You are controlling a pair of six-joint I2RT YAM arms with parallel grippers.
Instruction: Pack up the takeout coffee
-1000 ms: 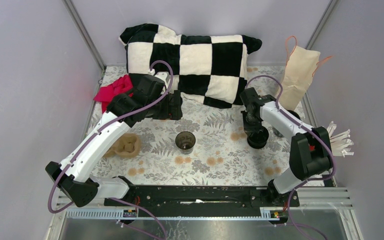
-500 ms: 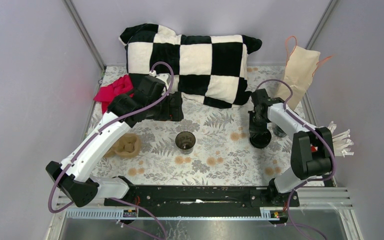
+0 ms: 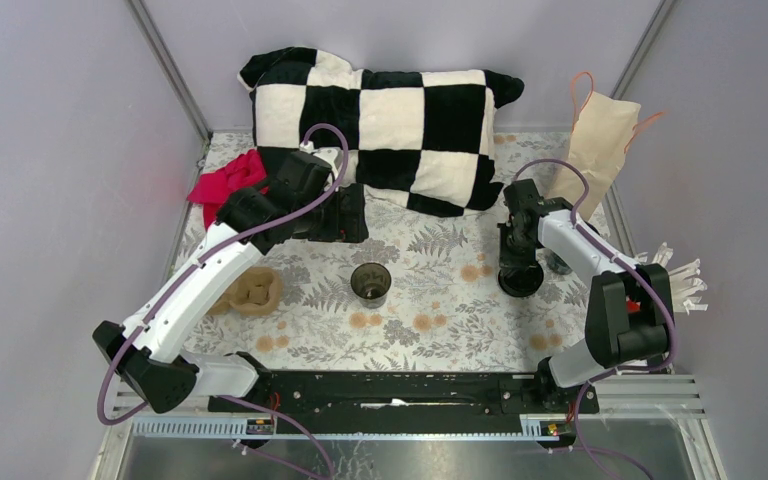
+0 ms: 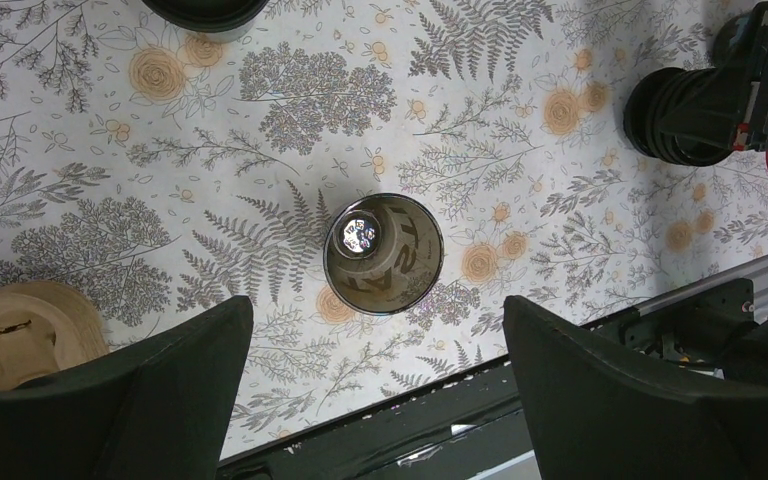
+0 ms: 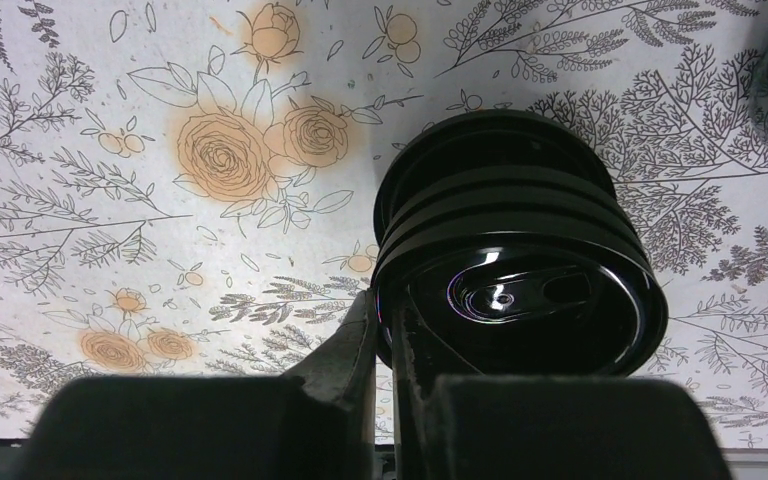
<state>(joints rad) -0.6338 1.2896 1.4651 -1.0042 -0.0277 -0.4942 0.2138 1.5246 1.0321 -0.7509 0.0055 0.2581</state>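
Worktop (image 3: 430, 330): covered by a floral-print cloth, with grey walls on three sides.

Checkered cushion (image 3: 390, 120): black and white, lying across the far edge.

Left arm (image 3: 210, 275): reaches from the near-left corner toward the middle. The left tool (image 4: 376, 310) is spread wide and holds nothing. It hangs above the open black cup (image 4: 382, 253), which shows between the two fingers without touching either.

Right arm (image 3: 580, 245): bent back over the right side, with the right tool (image 5: 385, 330) pointing down at the lids.

Paper bag (image 3: 598, 145): brown, upright in the far-right corner against the wall.

Red cloth (image 3: 228, 180): bunched at the far left, beside the cushion.

Pulp carrier (image 3: 253, 290): brown, on the left of the worktop, near the cup but apart from it.

White straws (image 3: 682, 280): a bundle at the right edge, fanned outward.

Stack of black sip lids (image 5: 505, 200): several nested lids standing on the cloth right of centre, well apart from the cup.

Cup: upright at the centre of the worktop. It has no lid, and the inside is shiny.

Top lid (image 5: 530, 300): glossy, seated on the stack. The right tool is closed to a narrow gap with this lid's near rim between its fingers.

Dark round item (image 3: 560, 263): just behind the right arm and mostly hidden. It may be a second cup, but the view does not settle it.
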